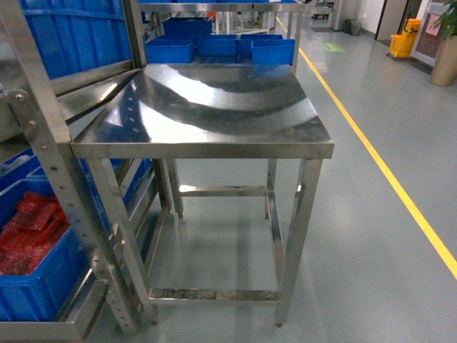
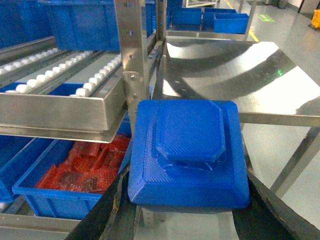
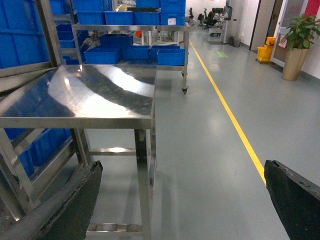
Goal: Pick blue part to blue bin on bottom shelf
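Left gripper (image 2: pixel 187 220) clenched on blue part (image 2: pixel 189 152), beside rack upright (image 2: pixel 132 75), above blue bin (image 2: pixel 60 200) of red packets. Right gripper (image 3: pixel 182 200) spread empty beside steel table (image 3: pixel 90 100).

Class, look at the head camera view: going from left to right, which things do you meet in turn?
Blue bin holding red parts → shelf rack upright → steel table → yellow floor line → potted plant.
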Controlling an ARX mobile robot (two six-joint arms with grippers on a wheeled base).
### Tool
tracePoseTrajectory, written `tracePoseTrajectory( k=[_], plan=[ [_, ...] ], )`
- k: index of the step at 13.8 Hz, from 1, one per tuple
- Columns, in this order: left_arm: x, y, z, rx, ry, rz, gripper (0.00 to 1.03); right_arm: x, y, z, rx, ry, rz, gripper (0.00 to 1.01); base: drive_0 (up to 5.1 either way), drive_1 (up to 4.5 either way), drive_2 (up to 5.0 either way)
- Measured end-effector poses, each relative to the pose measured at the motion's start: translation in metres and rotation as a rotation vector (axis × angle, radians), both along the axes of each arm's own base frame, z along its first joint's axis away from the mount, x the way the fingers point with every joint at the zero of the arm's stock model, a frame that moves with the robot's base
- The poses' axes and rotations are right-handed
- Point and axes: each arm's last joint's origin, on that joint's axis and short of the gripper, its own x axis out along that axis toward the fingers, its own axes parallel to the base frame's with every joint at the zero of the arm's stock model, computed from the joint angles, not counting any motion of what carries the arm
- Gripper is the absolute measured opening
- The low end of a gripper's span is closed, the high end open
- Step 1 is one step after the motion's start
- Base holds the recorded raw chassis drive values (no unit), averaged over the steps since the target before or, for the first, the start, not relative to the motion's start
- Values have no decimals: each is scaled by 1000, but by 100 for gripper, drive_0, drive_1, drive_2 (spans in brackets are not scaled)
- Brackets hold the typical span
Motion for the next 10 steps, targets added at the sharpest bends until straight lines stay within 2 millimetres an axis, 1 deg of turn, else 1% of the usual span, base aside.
tracePoseTrajectory(
  k=[10],
  plan=[
    [0, 0, 0, 0, -3, 1, 44, 0, 0, 0, 0, 0, 0, 98, -495, 250, 250]
  ],
)
